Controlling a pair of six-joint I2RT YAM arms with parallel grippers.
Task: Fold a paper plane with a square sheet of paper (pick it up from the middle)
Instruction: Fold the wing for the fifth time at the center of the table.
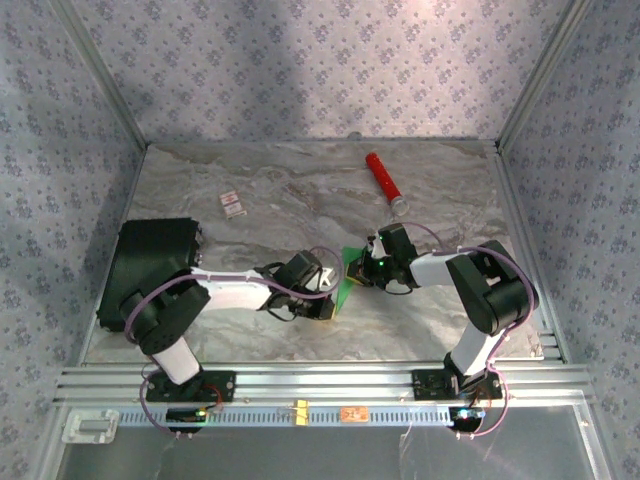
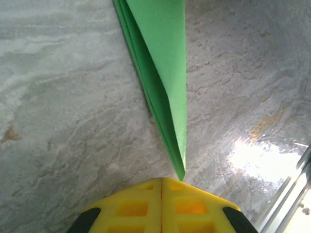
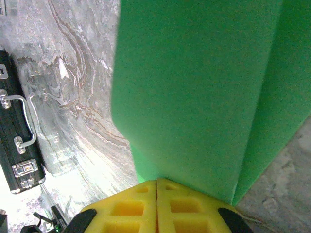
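While we are keeping the work near the middle of the marble table [image 1: 300,190], well apart from the black case [image 1: 150,265] and the red cylinder [image 1: 383,175], we are risking the folded green sheet [image 1: 347,285], which is between both arms. The right gripper [image 3: 156,182] is clamping shut on a broad layered edge. The left gripper [image 2: 161,180] is pinching together just beside the narrow pointed tip, as far as we are judging. If we are pulling unevenly, the broad edge is likely slipping out or tearing, and the creases are springing open.
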